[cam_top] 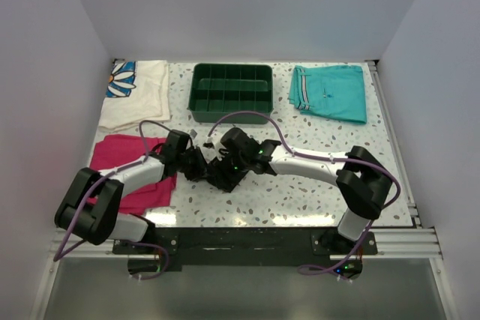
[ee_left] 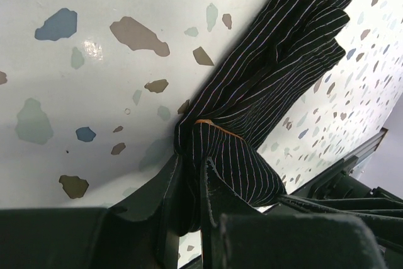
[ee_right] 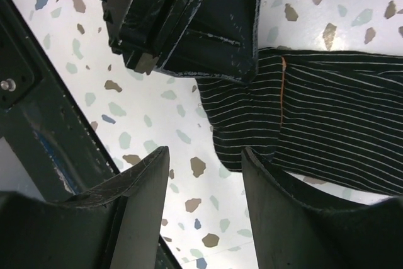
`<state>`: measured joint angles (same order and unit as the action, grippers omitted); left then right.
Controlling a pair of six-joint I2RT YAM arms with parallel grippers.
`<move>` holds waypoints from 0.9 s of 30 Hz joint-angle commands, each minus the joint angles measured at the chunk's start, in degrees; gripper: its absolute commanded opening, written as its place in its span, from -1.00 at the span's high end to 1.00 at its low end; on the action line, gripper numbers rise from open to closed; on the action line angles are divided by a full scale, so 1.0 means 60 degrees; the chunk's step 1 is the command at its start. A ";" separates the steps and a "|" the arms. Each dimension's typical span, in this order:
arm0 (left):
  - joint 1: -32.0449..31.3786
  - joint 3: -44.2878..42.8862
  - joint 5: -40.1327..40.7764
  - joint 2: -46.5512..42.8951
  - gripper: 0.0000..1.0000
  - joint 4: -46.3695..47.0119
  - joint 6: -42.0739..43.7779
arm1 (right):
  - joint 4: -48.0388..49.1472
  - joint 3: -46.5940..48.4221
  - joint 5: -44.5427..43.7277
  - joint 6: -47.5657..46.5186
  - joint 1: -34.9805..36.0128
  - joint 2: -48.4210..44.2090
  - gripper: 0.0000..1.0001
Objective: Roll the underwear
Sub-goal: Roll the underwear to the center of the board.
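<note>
underwear [ee_left: 271, 80] bunched, in left gripper [ee_left: 191, 177] (clamped)

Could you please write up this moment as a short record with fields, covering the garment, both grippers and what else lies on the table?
garment: black finely striped underwear with orange-edged hem, bunched on the speckled terrazzo table
left gripper: shut on the underwear, pinching a fold
right gripper: open, jaws apart at the underwear's edge, gripping nothing
far side: dark green compartment tray, folded teal shorts, white flower-print cloth
left side: magenta folded cloth
</note>
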<state>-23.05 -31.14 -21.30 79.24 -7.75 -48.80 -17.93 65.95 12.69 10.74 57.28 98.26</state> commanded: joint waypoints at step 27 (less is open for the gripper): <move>-0.0040 0.0048 -0.0258 0.0328 1.00 0.0207 0.0237 | 0.1245 -0.1411 -0.0122 0.0889 0.0020 0.0249 0.66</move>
<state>-23.05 -31.11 -23.11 80.38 -6.74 -48.60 -10.61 60.38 10.48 13.15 57.23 100.49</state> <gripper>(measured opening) 0.175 0.235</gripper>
